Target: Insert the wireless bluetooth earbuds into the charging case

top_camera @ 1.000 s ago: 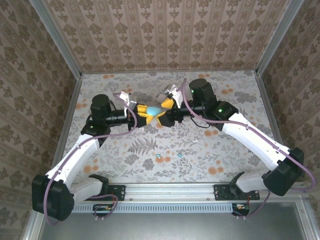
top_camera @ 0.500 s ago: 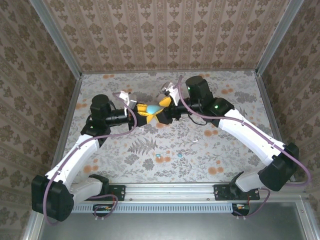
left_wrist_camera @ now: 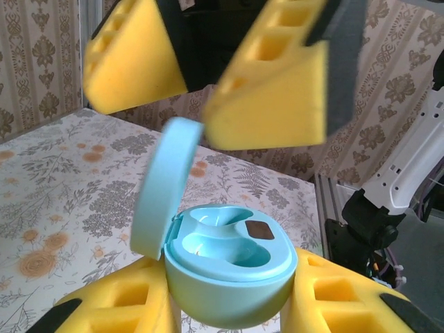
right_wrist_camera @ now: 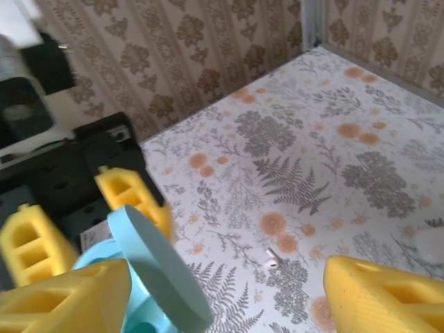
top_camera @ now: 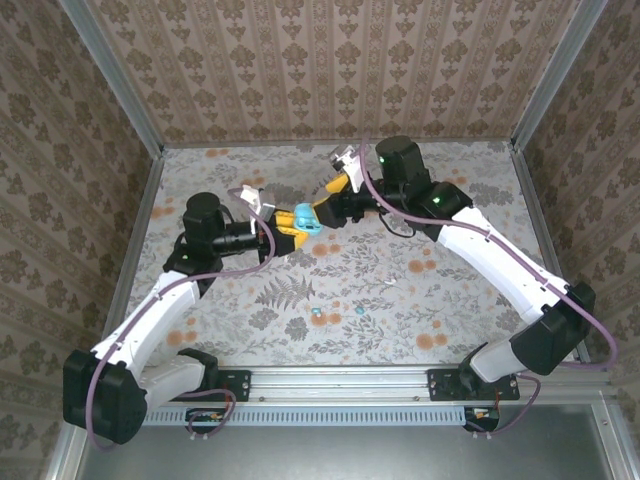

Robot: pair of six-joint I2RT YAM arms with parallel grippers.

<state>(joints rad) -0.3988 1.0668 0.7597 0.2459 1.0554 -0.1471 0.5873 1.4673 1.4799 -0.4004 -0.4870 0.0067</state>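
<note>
A teal charging case sits between my left gripper's yellow fingers, its lid swung open and both sockets bare. From above, the left gripper holds the case above the table's middle back. My right gripper hangs open just behind and right of it, holding nothing; in its own view the right gripper frames the lid. Two teal earbuds and a white earbud lie on the table; the white earbud also shows below the right wrist.
The floral table is walled by patterned panels on three sides. A metal rail with both arm bases runs along the near edge. The right gripper's yellow fingers hang close above the open case.
The case lid has gone from shut to open. My right gripper has drawn back and away from the case toward the far wall. The left gripper kept its hold.
</note>
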